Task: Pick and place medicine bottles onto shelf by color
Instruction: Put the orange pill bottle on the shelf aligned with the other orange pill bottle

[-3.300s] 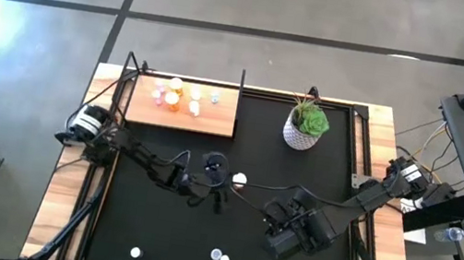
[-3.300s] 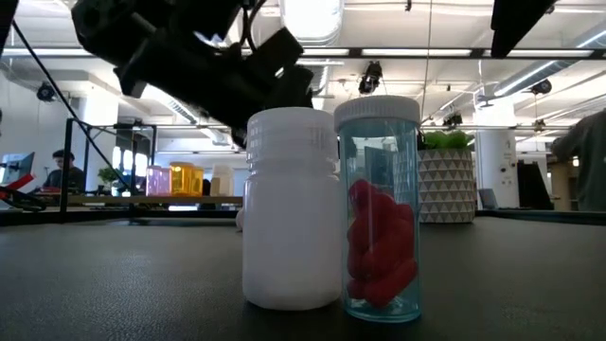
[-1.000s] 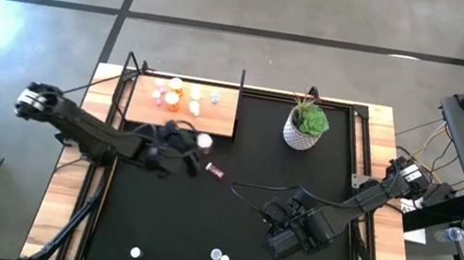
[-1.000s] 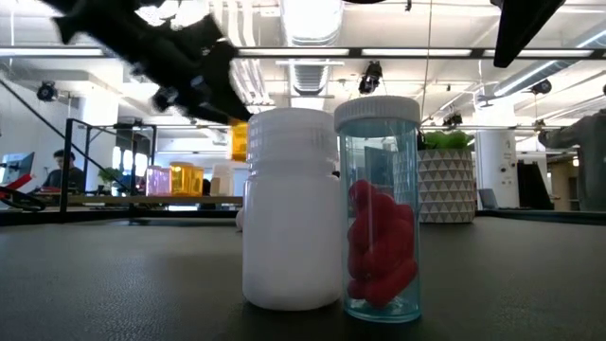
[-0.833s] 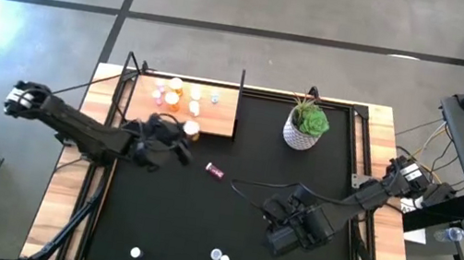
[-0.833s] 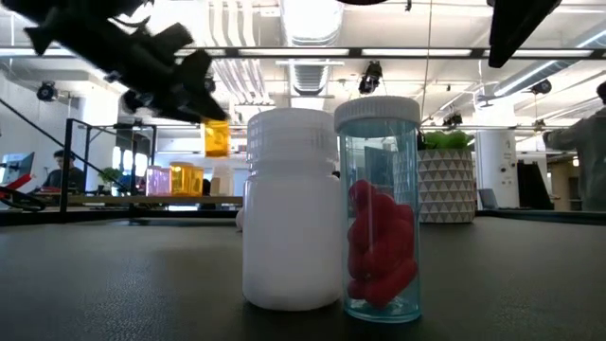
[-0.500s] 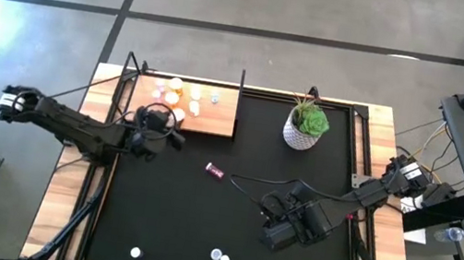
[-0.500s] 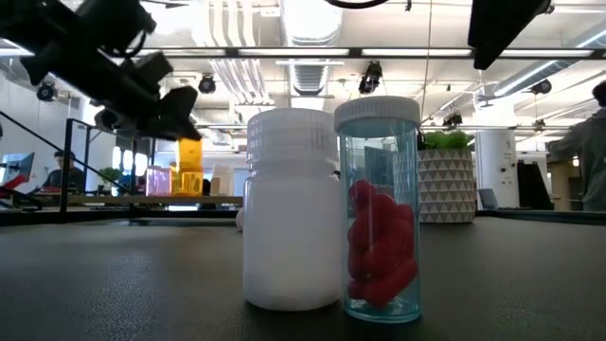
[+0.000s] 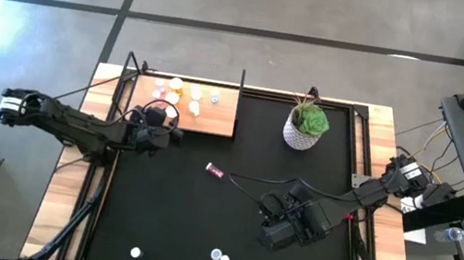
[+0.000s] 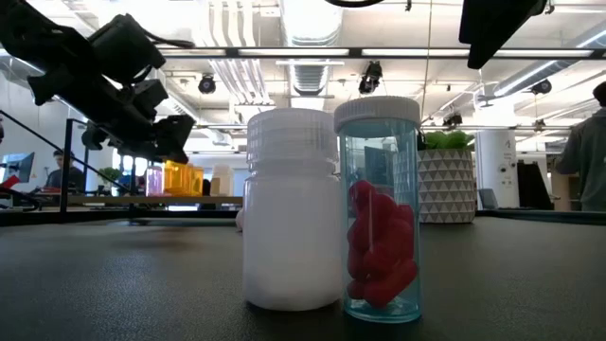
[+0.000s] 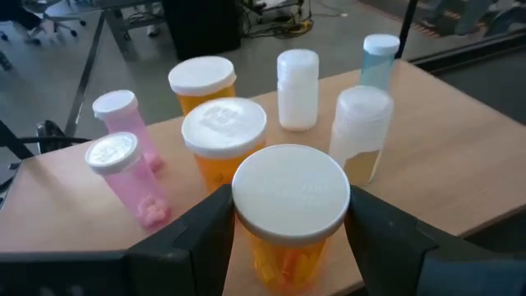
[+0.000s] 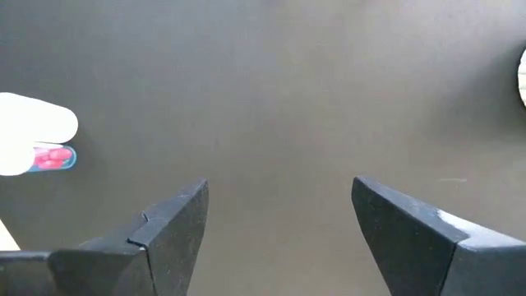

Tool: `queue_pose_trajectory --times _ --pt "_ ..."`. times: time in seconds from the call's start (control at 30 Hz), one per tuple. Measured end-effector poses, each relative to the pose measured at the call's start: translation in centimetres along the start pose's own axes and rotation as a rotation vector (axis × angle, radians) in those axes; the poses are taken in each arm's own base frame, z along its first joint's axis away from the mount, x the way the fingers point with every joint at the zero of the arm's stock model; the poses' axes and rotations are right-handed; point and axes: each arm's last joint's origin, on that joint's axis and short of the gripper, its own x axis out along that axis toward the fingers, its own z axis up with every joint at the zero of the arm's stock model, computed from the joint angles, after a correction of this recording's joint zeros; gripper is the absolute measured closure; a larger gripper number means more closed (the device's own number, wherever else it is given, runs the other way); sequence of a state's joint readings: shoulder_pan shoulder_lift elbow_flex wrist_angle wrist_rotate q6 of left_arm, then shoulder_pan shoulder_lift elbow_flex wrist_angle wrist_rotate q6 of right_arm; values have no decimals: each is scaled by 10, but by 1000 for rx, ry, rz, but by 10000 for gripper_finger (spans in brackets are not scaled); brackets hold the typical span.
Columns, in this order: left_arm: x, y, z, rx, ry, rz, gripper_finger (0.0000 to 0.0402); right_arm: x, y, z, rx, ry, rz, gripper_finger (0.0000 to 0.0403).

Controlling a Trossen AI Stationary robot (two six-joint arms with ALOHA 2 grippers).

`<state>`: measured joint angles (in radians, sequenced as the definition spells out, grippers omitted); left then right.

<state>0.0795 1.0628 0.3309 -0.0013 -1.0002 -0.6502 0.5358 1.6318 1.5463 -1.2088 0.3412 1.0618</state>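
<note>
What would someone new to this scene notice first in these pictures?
Probably the left gripper at the wooden shelf, shut on an orange bottle with a white cap, right beside two other orange bottles and two pink ones already standing there. In the low view, a white bottle and a clear blue bottle of red pills stand side by side on the black mat, while the right gripper hangs open over bare mat.

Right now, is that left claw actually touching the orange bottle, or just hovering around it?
Touching. In the left wrist view, both dark fingers press against the sides of the white-capped orange bottle above the wooden shelf.
</note>
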Motion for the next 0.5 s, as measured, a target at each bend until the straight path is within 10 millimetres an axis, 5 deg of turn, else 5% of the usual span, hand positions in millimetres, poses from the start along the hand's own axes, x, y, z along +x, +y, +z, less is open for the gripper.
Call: queue_pose_trajectory --times 0.5 --pt "1 4 -7 -1 36 56 210 1 -1 4 37 -7 7 116"
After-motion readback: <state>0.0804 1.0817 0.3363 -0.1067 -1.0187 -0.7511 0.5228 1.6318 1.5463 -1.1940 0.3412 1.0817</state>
